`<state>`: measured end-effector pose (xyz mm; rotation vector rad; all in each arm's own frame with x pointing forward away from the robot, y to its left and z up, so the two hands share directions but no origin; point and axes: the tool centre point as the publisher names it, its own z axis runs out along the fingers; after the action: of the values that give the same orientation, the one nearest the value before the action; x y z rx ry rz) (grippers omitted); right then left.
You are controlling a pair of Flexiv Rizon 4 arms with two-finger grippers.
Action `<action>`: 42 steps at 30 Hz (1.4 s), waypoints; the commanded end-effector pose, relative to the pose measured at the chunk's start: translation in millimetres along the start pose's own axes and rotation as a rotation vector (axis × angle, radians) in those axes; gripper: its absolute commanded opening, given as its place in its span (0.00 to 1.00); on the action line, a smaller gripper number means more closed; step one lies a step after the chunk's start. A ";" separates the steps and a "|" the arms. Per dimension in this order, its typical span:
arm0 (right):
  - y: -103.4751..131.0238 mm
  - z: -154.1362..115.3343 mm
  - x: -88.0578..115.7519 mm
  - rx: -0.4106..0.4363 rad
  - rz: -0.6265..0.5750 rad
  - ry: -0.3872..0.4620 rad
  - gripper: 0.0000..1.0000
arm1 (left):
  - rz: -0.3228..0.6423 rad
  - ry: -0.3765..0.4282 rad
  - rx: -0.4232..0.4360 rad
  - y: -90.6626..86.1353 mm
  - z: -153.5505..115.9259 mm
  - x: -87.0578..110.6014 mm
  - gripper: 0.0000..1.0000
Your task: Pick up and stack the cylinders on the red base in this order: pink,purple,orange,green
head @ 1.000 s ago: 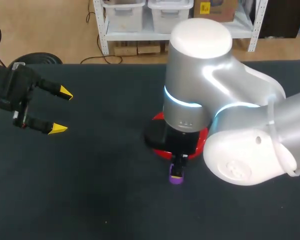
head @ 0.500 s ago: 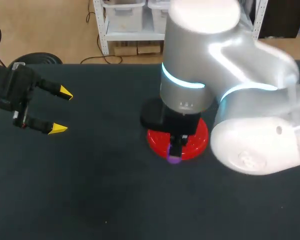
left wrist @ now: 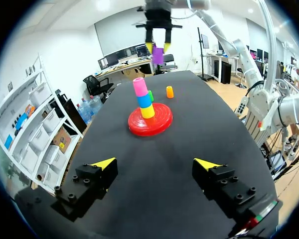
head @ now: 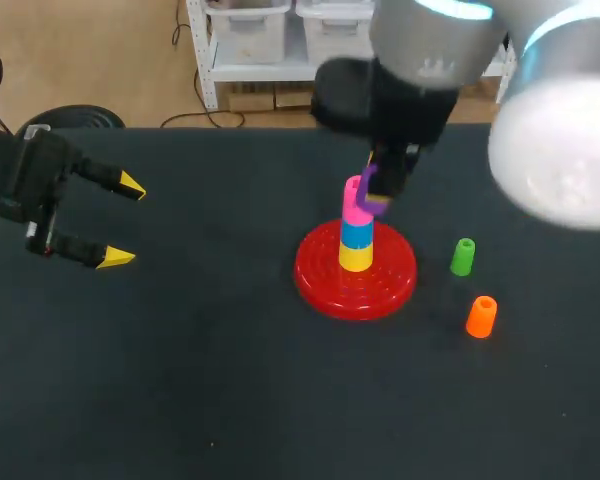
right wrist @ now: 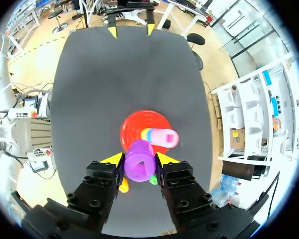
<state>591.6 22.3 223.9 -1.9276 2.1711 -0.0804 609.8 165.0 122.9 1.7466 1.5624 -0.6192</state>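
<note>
The red base point(head: 325, 283) carries a stack of yellow, blue and pink cylinders, with the pink one point(head: 354, 201) on top. My right gripper point(head: 377, 184) is shut on the purple cylinder point(head: 372, 194), which hangs in the air right beside the pink top. In the right wrist view the purple cylinder point(right wrist: 139, 167) fills the gap between the fingers, above the base point(right wrist: 137, 127). The green cylinder point(head: 463, 256) and the orange cylinder point(head: 481, 316) stand on the table to the right of the base. My left gripper point(head: 122, 221) is open and empty at the far left.
The table is a black mat. In the left wrist view the base point(left wrist: 159, 125) with its stack lies well ahead of my left gripper point(left wrist: 155, 164), and the green cylinder point(left wrist: 150, 95) and orange cylinder point(left wrist: 169, 91) stand beyond it.
My right arm has risen and drawn back from low at the base's front edge, carrying the purple cylinder up beside the pink one. The stack, green and orange cylinders are now uncovered. The left arm stayed still.
</note>
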 end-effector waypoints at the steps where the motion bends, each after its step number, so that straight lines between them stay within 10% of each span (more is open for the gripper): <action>1: -31.0 -1.0 -10.1 -0.099 0.002 0.031 0.00 | 0.003 -0.003 -0.001 -0.3 0.1 1.3 1.00; 42: -57.9 60.2 -5.4 -0.200 0.012 0.096 0.00 | 0.003 -0.003 -0.001 -0.3 0.1 1.3 1.00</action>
<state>658.3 27.1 179.7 -2.0548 2.3316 0.0438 609.8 165.1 122.9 1.7465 1.5626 -0.6191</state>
